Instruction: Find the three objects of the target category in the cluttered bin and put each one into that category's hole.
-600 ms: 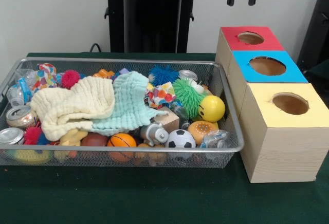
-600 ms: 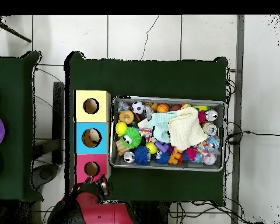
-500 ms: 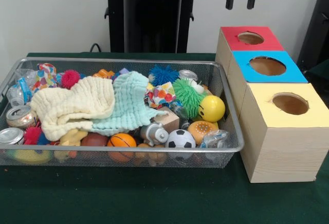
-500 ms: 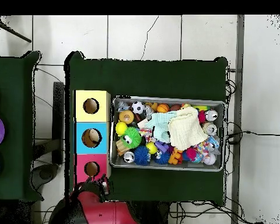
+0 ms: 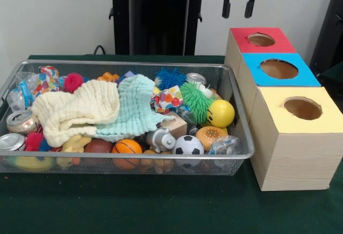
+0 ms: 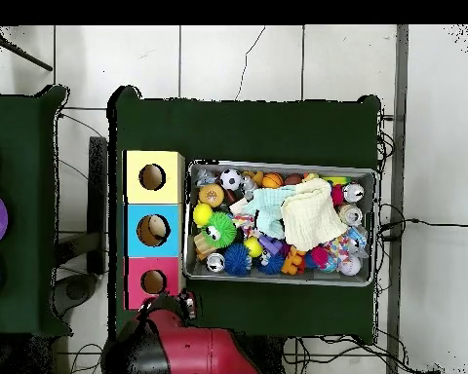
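The wire mesh bin (image 5: 128, 64) holds many toys; it also shows in the overhead view (image 6: 277, 165). One polka-dot cloth (image 5: 168, 99) lies mid-bin beside a green spiky ball (image 5: 196, 101). A second polka-dot cloth (image 5: 47, 79) lies at the far left corner. A third is hidden. The yellow-topped box's hole (image 5: 303, 108) is nearest the camera on the right, and shows in the overhead view (image 6: 152, 177). My gripper (image 5: 238, 7) hangs open and empty, high behind the red-topped box (image 5: 261, 41), and sits by the bin's corner in the overhead view (image 6: 186, 304).
A cream cloth (image 5: 75, 110) and a mint cloth (image 5: 134, 108) cover much of the bin. Balls, cans and small toys fill the remainder. The blue-topped box (image 5: 278, 69) stands between the red and yellow ones. The black pedestal (image 5: 155, 14) stands behind the bin.
My gripper has moved left in the front view and come down a little, from over the red box's far side toward the bin's corner. Nothing in the bin has moved.
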